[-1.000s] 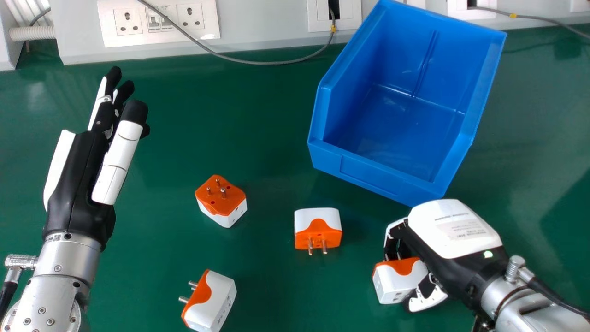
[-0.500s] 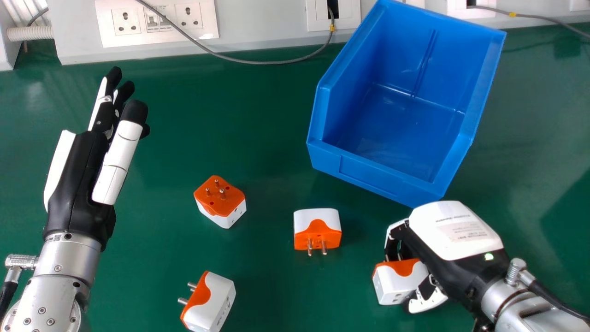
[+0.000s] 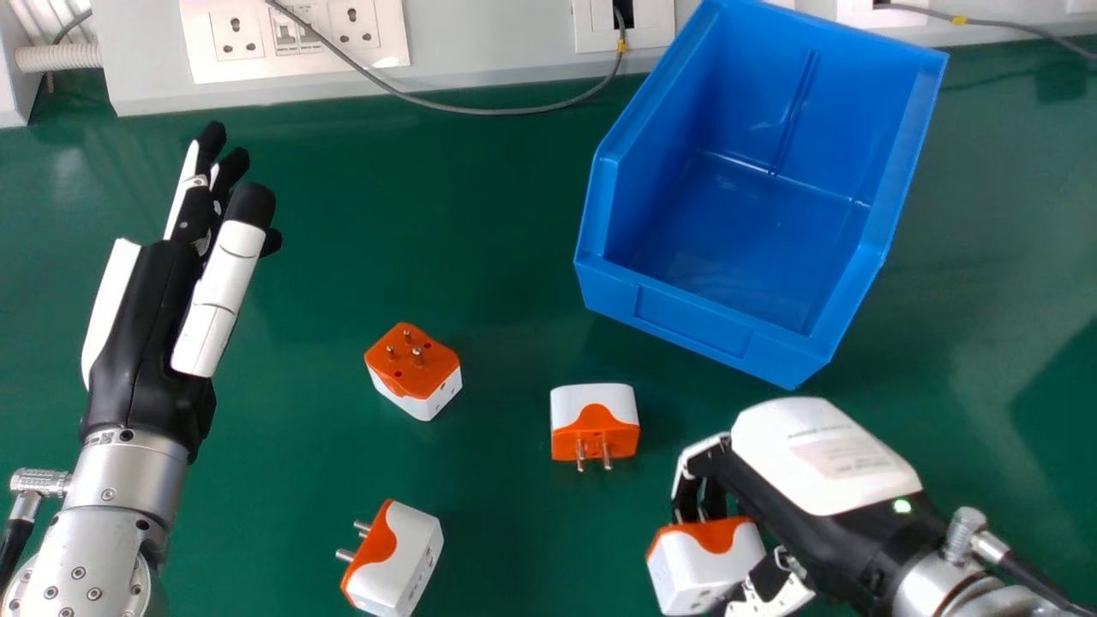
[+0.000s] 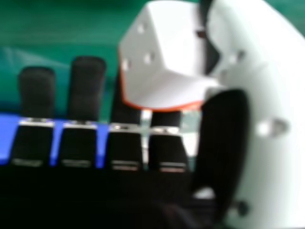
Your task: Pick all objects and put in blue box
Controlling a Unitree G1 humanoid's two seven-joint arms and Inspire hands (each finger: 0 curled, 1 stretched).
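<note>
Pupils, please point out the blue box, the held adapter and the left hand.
Blue box (image 3: 698, 321): head view, on front wall.
Held adapter (image 3: 692, 572): head view, on white body.
Left hand (image 3: 146, 351): head view, on black part.

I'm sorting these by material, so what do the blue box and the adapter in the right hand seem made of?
The box looks like smooth, semi-gloss plastic: moulded ridge, soft highlights inside. The adapter seems hard plastic, white and orange, with smooth faces; its pins look like metal, probably, given their silvery look.
</note>
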